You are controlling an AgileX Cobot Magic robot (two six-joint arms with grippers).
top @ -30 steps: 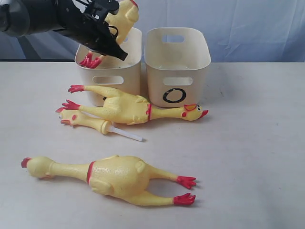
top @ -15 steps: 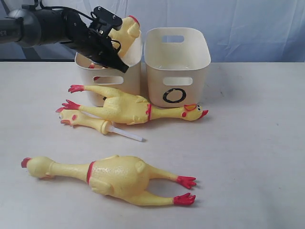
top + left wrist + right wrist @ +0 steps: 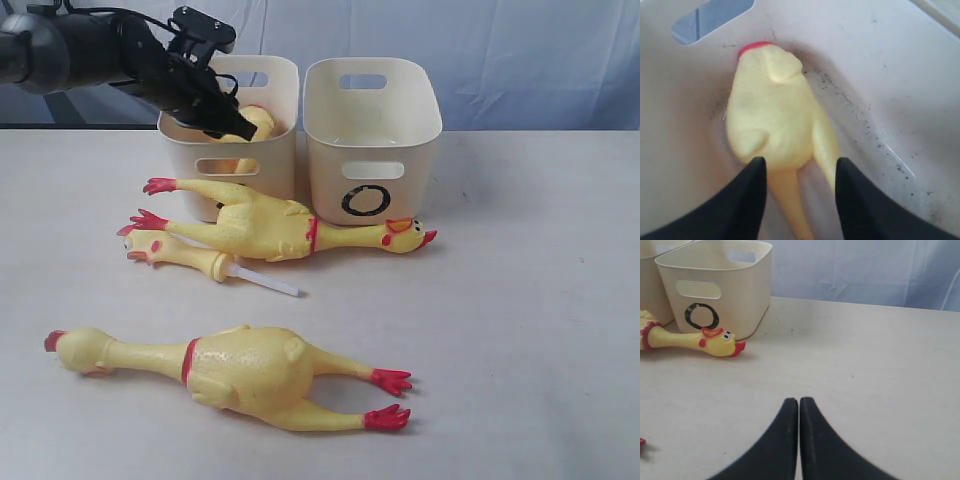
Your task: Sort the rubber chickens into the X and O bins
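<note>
Your left gripper [image 3: 228, 122], at the upper left of the frame, is now hanging with its jaws apart inside the left bin [image 3: 278, 160]. The headless chicken body [image 3: 770, 115] it was holding above the rim a moment ago is lying on the bin floor. Your right gripper [image 3: 799, 402] is idling pressed together, while one whole chicken [image 3: 270, 225], the head piece [image 3: 185, 255] and another chicken [image 3: 240, 370] are waiting below.

A: What sort of place is shown?

B: A robotics laboratory test station. Evidence: a bare pale bench [image 3: 540, 330], a wrinkled blue cloth backdrop [image 3: 530, 60] hung behind it, a black robot arm [image 3: 80, 50] over the scene, and staged props only, namely rubber chickens [image 3: 250, 370] and a cream tub [image 3: 330, 150] marked O.
</note>
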